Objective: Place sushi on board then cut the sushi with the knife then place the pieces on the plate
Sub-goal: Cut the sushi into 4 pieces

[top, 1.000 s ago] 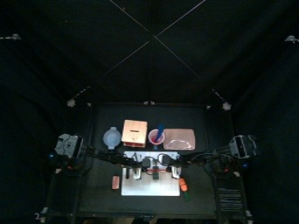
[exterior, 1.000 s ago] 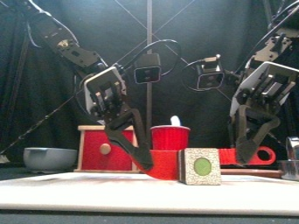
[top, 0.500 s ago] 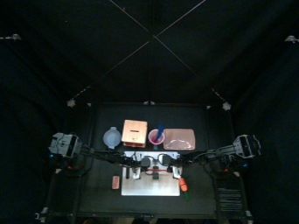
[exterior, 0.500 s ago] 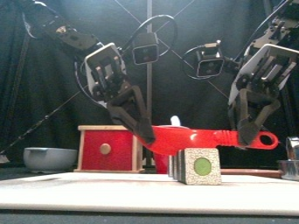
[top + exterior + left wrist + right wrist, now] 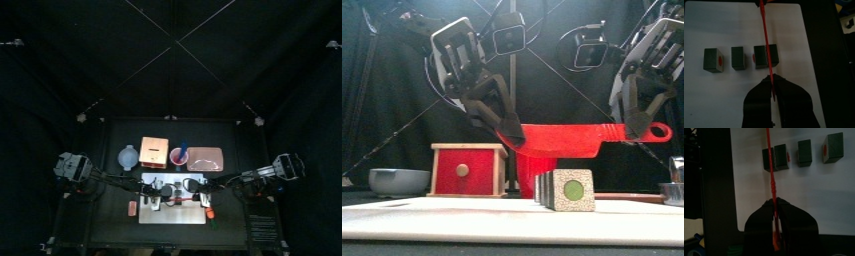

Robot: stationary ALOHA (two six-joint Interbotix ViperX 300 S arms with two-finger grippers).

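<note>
while aloft over sushi (image 5: 572, 190) — red knife (image 5: 576, 138)

Black jointed arms (image 5: 390, 16) – grey-backed left gripper (image 5: 508, 126), right gripper (image 5: 627, 124) alike

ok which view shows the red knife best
The front view: the red knife shows side-on, held by the left gripper and right gripper above the sushi. Both wrist views show it edge-on, a thin line; the top view barely shows it.

Red knife (image 5: 567, 138) higher above sushi (image 5: 571, 189)
</note>
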